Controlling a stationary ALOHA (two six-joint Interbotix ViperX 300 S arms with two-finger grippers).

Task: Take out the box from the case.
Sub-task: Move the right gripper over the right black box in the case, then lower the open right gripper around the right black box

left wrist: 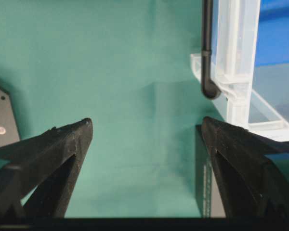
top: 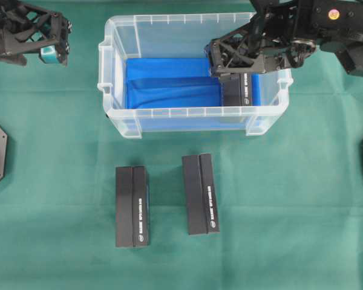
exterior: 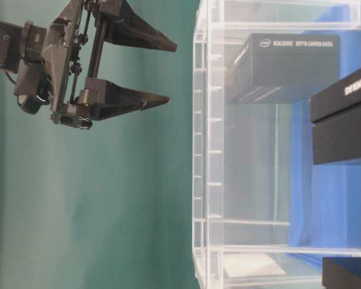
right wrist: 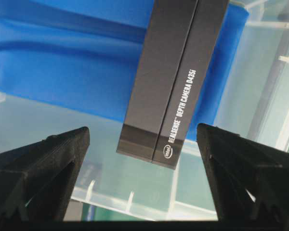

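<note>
Green cloth covers our table. Our right gripper hangs with jaws spread wide, grasping nothing, above the box lying inside the case on its blue lining. Our left gripper, equally spread, hovers beside the case. Two other boxes lie outside.

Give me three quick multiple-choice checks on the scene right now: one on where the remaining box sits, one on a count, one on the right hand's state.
1. Where in the case is the black box?
A. left end
B. right end
C. centre

2. How many black boxes lie on the green cloth outside the case?
A. one
B. two
C. three

3. The right hand is:
A. open above the box
B. shut on the box
C. open outside the case

Answers:
1 B, the box lies against the right wall on the blue lining.
2 B, one box and another lie in front.
3 A, the fingers stand wide apart, box untouched.
</note>
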